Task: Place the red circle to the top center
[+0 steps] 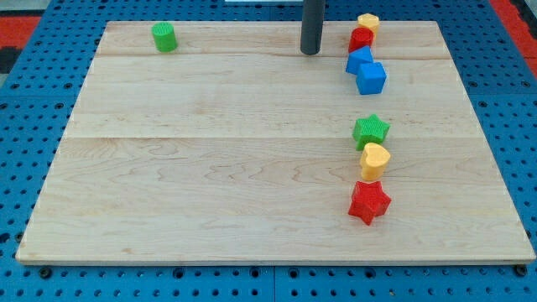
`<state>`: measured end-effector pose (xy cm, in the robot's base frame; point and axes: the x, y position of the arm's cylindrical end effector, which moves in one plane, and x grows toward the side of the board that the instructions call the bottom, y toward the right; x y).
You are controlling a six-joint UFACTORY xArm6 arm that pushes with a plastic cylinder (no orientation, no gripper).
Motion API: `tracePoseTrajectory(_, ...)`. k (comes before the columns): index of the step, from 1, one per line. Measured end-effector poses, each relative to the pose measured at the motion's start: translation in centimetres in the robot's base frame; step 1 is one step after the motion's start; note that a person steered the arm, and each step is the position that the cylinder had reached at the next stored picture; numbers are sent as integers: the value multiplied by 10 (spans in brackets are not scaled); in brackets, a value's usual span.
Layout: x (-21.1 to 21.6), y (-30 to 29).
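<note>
Trouble lies in the crowding: the red circle (361,38) sits near the table's (210,168) top right corner, touching a yellow block (367,21) and a blue block (359,59). My tip (311,52), a bare rod with nothing to open or close, stands just left; pushing leftward from there is impossible without circling round, and neighbours may drag along.

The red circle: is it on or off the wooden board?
On. The red circle sits inside the board's top edge, right of my tip.

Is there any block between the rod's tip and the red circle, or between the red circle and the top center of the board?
Nothing visible blocks either way. My tip stands at the view's top center, left of the red circle. The yellow block and blue triangle touch the circle on its other sides.
</note>
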<state>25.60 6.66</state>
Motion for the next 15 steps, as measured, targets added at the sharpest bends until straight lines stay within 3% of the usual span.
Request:
tracePoseTrajectory(3, 21, 86)
tracePoseTrajectory(7, 22, 100)
tracePoseTrajectory(11, 9, 169)
tracePoseTrajectory(13, -16, 133)
tracePoseTrajectory(14, 26, 35)
tracePoseTrajectory(15, 21, 4)
